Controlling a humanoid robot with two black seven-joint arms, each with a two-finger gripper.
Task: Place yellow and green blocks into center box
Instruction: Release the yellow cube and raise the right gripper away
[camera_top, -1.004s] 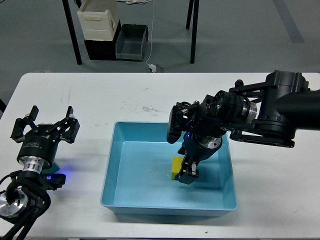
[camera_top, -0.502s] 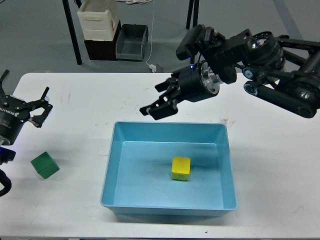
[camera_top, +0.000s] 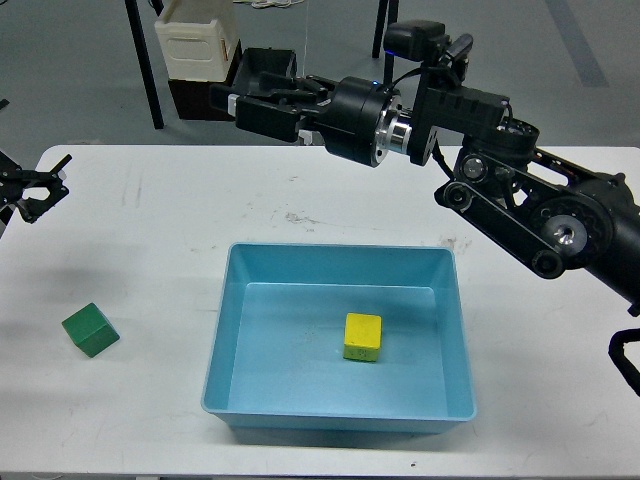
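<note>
Both grippers hang open and empty, right one (camera_top: 250, 95) high up, well clear of the yellow block (camera_top: 362, 337) in the box (camera_top: 225, 330), left (camera_top: 35, 190) above the green block (camera_top: 90, 330).

Yellow block (camera_top: 362, 337); green block (camera_top: 90, 330) (blue box (camera_top: 225, 330)).

The right gripper (camera_top: 250, 97) hangs high beyond the surface's (camera_top: 170, 220) far edge, with bare surface between it and the blue box (camera_top: 338, 345) below. The box stands open-topped; only its walls ring the yellow block (camera_top: 362, 337). Near the left gripper (camera_top: 30, 192), the green block (camera_top: 90, 330) sits unobstructed.
</note>
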